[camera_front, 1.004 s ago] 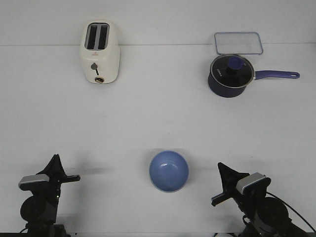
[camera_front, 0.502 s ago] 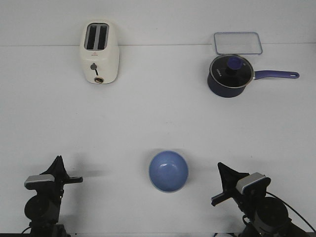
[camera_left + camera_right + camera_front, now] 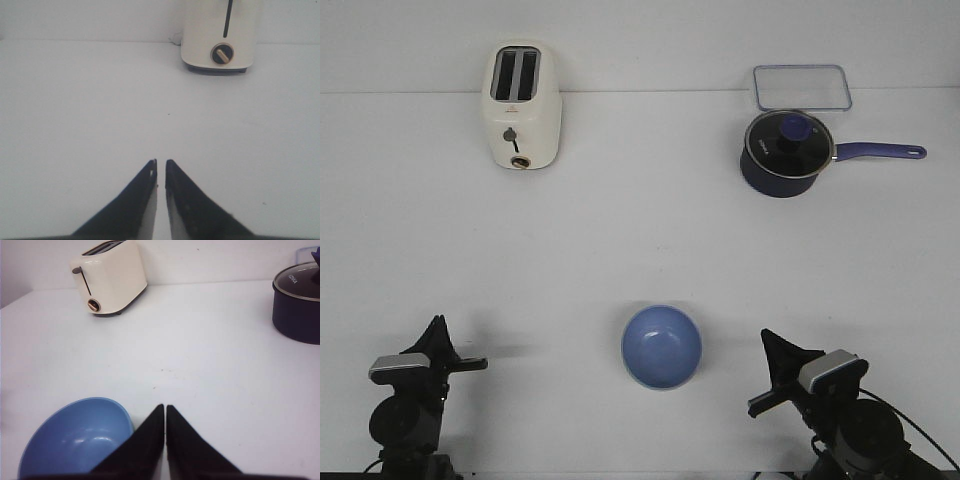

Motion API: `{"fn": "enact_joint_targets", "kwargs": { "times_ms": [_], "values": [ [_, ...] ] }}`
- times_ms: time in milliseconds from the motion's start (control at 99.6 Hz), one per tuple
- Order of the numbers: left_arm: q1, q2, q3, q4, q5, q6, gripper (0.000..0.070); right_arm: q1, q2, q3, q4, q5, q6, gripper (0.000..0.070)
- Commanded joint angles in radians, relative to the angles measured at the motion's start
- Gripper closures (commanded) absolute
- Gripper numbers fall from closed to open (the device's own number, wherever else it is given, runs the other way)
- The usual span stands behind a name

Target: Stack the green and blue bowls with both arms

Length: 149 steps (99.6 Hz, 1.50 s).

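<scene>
White table (image 3: 620,250); blue bowl (image 3: 662,346) sits between left gripper (image 3: 160,167) and right gripper (image 3: 165,412), both with tips together and empty; no green bowl visible, so locate it before reaching.

Left pincer (image 3: 440,335) lower, slightly rightward

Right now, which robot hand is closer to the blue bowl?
Right. The right gripper sits just beside the blue bowl; the left gripper is much farther off, across bare table.

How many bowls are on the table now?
1. A blue bowl sits near the front edge, between the two arms. No green bowl shows in any view; it may be out of frame.
</scene>
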Motion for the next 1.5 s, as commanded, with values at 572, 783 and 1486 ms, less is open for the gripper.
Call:
{"fn": "enact_joint_targets", "kwargs": {
  "times_ms": [572, 783, 1486],
  "values": [
    [0.001, -0.002, -0.02, 0.018, 0.003, 0.016, 0.0685, -0.791, -0.163, -0.381, 0.359, -0.33, -0.311, 0.0693],
    [0.001, -0.002, -0.02, 0.018, 0.003, 0.016, 0.0685, -0.835, -0.238, -0.506, 0.385, -0.33, -0.344, 0.0692],
    [0.001, -0.002, -0.02, 0.021, 0.003, 0.016, 0.0685, -0.835, -0.234, -0.506, 0.422, -0.332, -0.339, 0.0692]
  ]
}}
